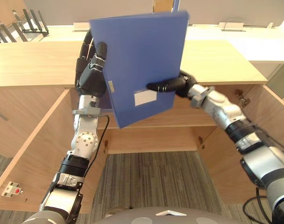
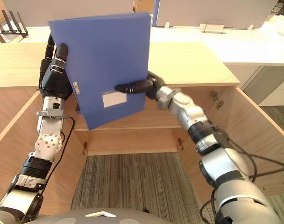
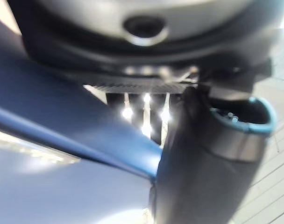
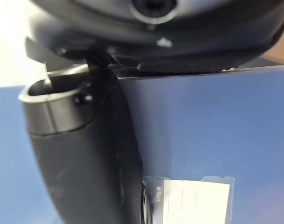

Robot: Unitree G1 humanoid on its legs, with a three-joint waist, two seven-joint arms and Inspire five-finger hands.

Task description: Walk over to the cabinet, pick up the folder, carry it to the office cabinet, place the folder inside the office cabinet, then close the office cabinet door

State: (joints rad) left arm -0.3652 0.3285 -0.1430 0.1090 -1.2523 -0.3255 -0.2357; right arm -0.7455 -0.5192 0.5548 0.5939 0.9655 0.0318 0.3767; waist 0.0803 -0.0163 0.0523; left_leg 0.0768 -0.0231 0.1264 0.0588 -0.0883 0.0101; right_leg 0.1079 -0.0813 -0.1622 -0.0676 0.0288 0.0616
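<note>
One blue folder point(image 1: 142, 60) is held up in the air by two hands. It is held in front of the top edge of the wooden cabinet point(image 1: 34, 63) and is tilted, with its lower corner pointing down at the open middle. One white label point(image 1: 145, 98) is seen on its front, near the lower edge.

The left hand point(image 1: 91, 74) is closed on the folder's left edge. Its thumb is pressed on the front and its fingers are held nearly straight up beside the edge. The right hand point(image 1: 172, 85) is closed on the right edge. Its thumb is laid flat on the front, just beside the label, and the rest of the hand is tucked behind.

Two cabinet doors are swung wide open, the left door point(image 1: 34, 154) and the right door point(image 1: 266, 105). Between them a wide gap is left, and the inside of the cabinet is seen past the folder's lower corner. One small white catch point(image 1: 13, 189) with a red dot is fixed near the left door's lower edge.

The cabinet is made of pale wood with a flat top. Grey striped carpet point(image 1: 151, 182) is laid on the floor below. White desks point(image 1: 254, 42) are seen behind the cabinet, and one black rack point(image 1: 27, 21) is stood at the back left.
</note>
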